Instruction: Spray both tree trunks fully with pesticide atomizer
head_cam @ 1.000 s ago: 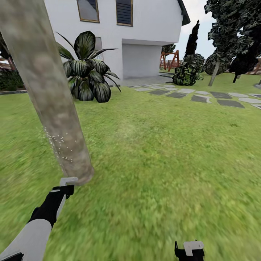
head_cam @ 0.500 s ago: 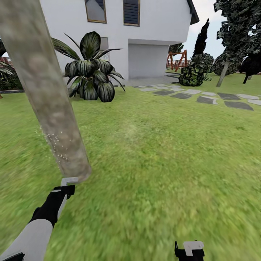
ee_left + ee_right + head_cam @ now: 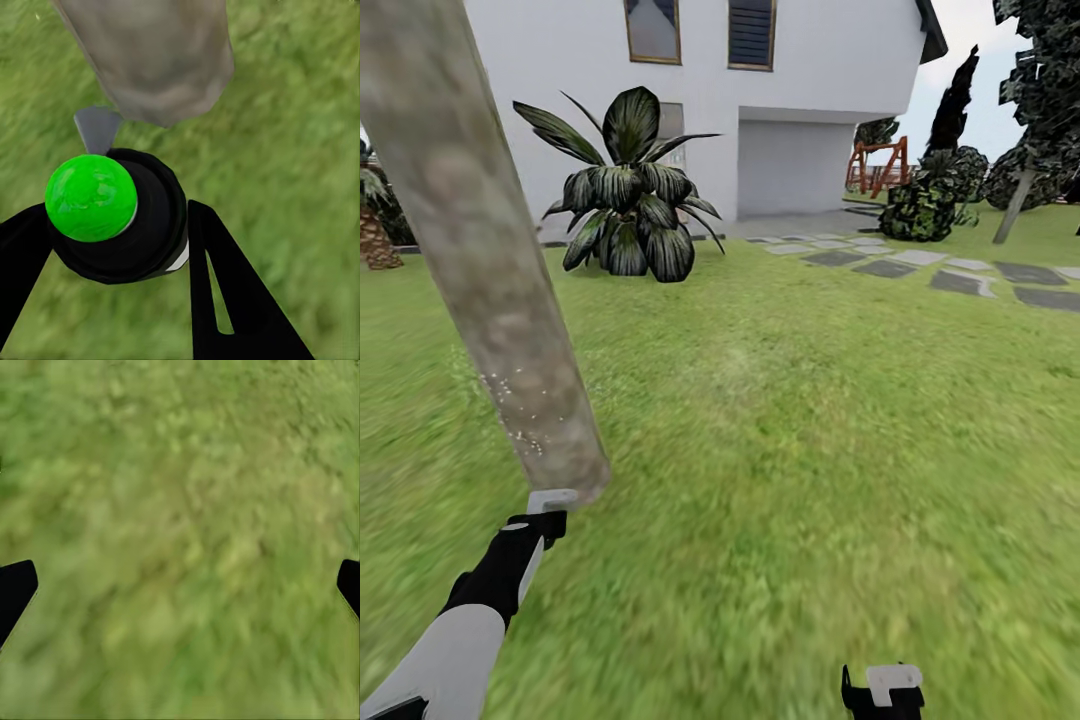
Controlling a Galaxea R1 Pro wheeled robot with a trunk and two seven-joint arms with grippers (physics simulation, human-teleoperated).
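Speckling tree trunk (image 3: 490,290): whitish pesticide (image 3: 518,415)

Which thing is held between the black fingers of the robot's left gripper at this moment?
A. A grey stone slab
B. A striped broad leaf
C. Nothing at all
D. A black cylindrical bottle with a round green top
D: in the left wrist view the left gripper has its black fingers on either side of the black cylindrical bottle with a round green top, close to the mottled grey-brown tree trunk.
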